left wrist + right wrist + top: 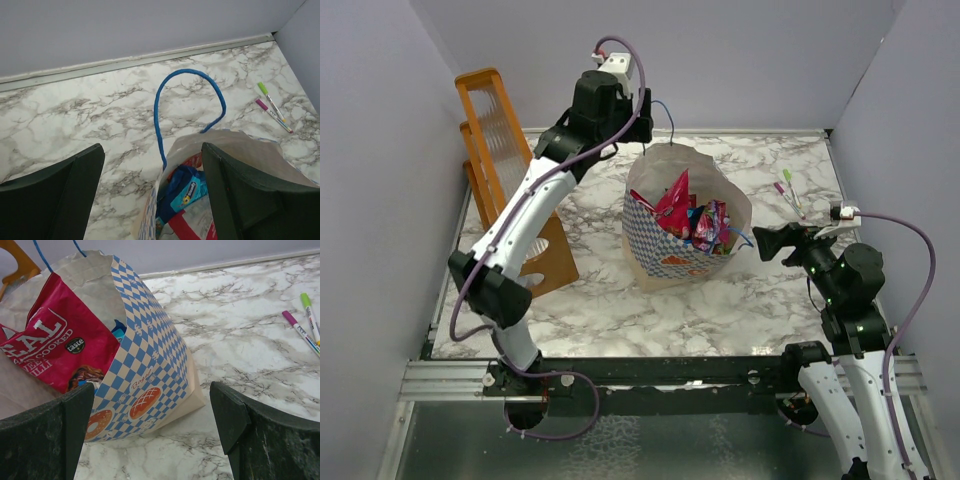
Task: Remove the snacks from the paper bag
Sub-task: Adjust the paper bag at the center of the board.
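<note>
Paper bag [660,258] is seen standing mid-table, mouth open, snacks [708,228] packed inside, with the pink-red "REAL" pouch [50,340] leaned on the inner wall. Left gripper [152,150] is held above the bag's far rim, jaws spread wide, nothing clamped. Right gripper [767,243] is positioned just beside the bag, jaws wide, nothing held. Two markers [790,193] are seen near the right wall.

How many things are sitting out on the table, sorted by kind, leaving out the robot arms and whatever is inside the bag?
Paper bag: 1
Marker pens: 2, one green-capped and one purple-capped
Orange rack: 1
Total: 4
</note>
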Tool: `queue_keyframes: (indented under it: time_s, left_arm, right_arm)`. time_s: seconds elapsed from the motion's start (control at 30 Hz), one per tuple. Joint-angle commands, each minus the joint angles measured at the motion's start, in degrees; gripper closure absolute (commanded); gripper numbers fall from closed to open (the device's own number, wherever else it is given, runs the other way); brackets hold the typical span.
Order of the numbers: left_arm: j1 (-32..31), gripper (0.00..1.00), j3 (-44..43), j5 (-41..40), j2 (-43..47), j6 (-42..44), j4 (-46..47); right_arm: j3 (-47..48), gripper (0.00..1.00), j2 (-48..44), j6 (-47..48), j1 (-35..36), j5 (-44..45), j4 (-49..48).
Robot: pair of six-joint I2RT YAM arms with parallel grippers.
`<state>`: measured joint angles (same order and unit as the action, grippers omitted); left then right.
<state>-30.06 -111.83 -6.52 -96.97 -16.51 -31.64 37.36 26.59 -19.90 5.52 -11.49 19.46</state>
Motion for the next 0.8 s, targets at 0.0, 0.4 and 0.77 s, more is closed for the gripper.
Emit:
queue_keyframes:
  time_s: [0.0, 0.4, 0.77]
  left_arm:
    - [0.72, 0.21, -7.90, 6.26, -7.95, -1.60, 1.77]
    - [3.37, 0.61, -16.18, 12.34, -18.50, -3.55, 3.42]
    - [4.40, 1.00, -15.74, 24.41, -16.89, -2.08, 8.50]
  right_arm:
    - [0.25, 0.01, -0.02, -0.11, -0.33, -1.19, -1.16]
    - [0.08, 0.01, 0.70, -0.08, -0.33, -0.64, -1.37]
    - [1.42, 0.01, 2.77, 0.17, -0.33, -0.52, 0.09]
